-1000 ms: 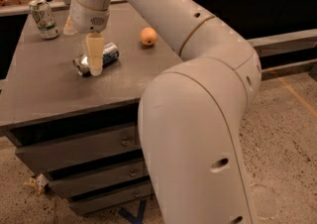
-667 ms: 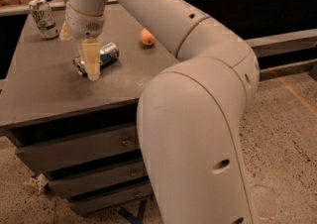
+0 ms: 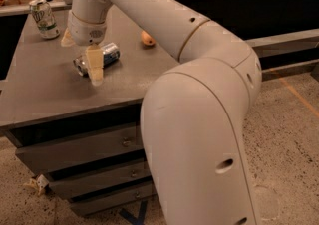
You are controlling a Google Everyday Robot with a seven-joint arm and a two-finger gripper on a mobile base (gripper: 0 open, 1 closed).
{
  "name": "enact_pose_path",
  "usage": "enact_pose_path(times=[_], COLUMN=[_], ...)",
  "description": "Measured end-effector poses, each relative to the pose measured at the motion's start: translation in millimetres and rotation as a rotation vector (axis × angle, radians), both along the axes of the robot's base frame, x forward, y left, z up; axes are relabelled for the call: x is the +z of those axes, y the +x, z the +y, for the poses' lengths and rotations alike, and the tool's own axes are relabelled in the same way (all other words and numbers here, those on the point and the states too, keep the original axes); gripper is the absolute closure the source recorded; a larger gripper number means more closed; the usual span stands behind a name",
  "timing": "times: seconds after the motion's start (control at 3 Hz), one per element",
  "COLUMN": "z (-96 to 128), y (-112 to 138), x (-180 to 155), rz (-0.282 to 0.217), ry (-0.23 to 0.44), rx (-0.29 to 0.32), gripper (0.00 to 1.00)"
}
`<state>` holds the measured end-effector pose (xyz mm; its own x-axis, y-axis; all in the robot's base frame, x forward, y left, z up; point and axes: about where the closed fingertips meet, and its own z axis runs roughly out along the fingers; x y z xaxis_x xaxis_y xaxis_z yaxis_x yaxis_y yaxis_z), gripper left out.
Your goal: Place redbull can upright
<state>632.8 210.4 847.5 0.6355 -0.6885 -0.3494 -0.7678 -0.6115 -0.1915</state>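
No text, brand or number is legible. Markings on the white-and-green can [image 3: 44,18] and the redbull can [image 3: 109,54] cannot be read. The gripper [image 3: 88,56] hangs over the redbull can.

There are two cans, the redbull can [image 3: 110,53] mid-tabletop [image 3: 50,94] and a white-and-green can [image 3: 44,18] at its far-left corner, one fruit [image 3: 147,38], and one gripper [image 3: 80,62] over the redbull can.

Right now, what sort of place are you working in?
Probably a robot test area or workshop: a grey drawer cabinet on a speckled concrete floor, with the claw low over the redbull can lying on the cabinet top.
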Motion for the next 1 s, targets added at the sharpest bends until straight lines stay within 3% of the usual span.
enact_pose_path(times=[1.0], z=[-1.1], y=[18.4], x=[-7.0], rz=[-0.055], ry=[-0.018], rx=[0.062], gripper=[0.0])
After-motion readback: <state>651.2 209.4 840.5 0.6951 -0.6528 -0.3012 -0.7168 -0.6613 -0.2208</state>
